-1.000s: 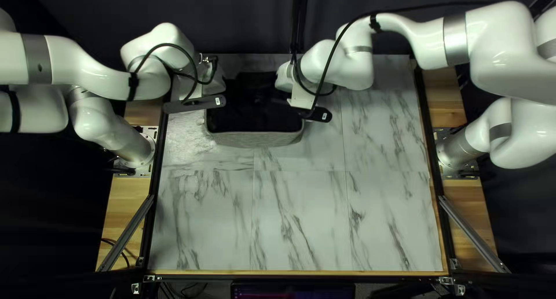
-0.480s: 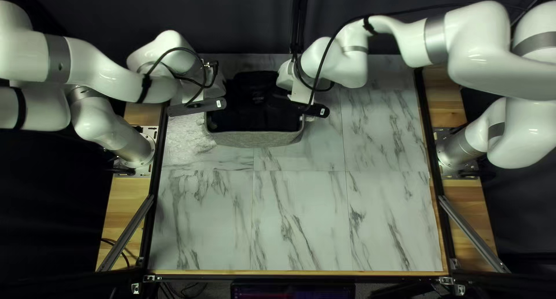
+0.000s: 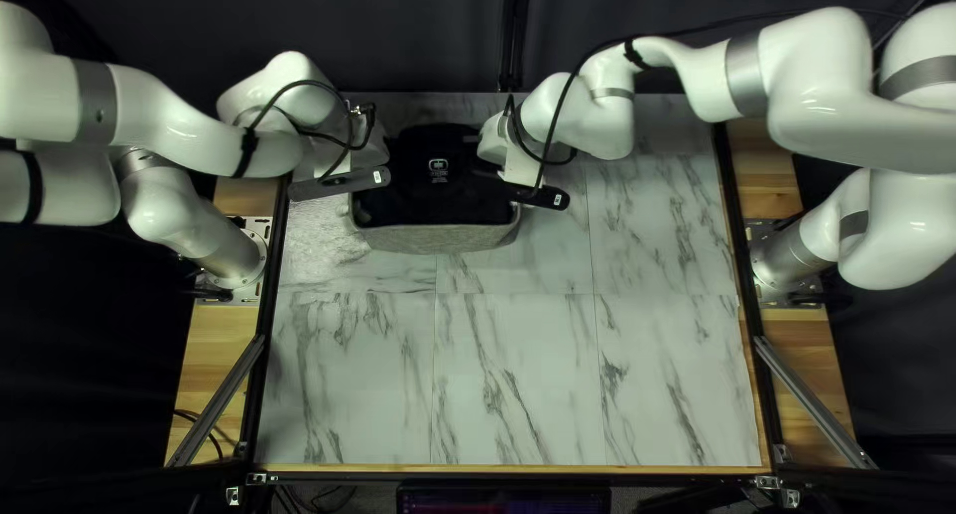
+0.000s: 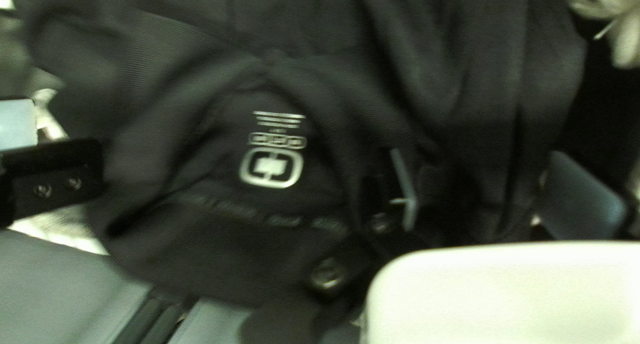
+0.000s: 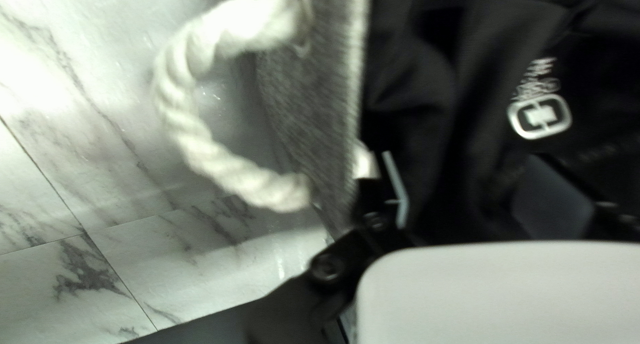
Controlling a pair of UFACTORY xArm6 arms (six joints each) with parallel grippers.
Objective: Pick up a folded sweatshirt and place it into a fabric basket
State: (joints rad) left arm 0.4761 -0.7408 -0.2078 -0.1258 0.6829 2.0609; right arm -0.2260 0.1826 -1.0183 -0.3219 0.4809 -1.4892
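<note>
- left end effector point(image 4: 479, 177), over the dark cloth, has its fingers spread wide, gripping nothing.
- right end effector point(image 5: 460, 177) is wide apart too, one finger just inside the wall of the basket point(image 3: 433, 239), no cloth pinched.
- sweatshirt point(image 3: 438, 197) lies in the basket, rumpled near its far side.
- its pale logo point(image 3: 438, 164) now shows in the top left view, hidden a moment ago: likely the cloth has been let go and settled.
- placing looks nearly done; lifting both clear without snagging cloth probably remains.
</note>
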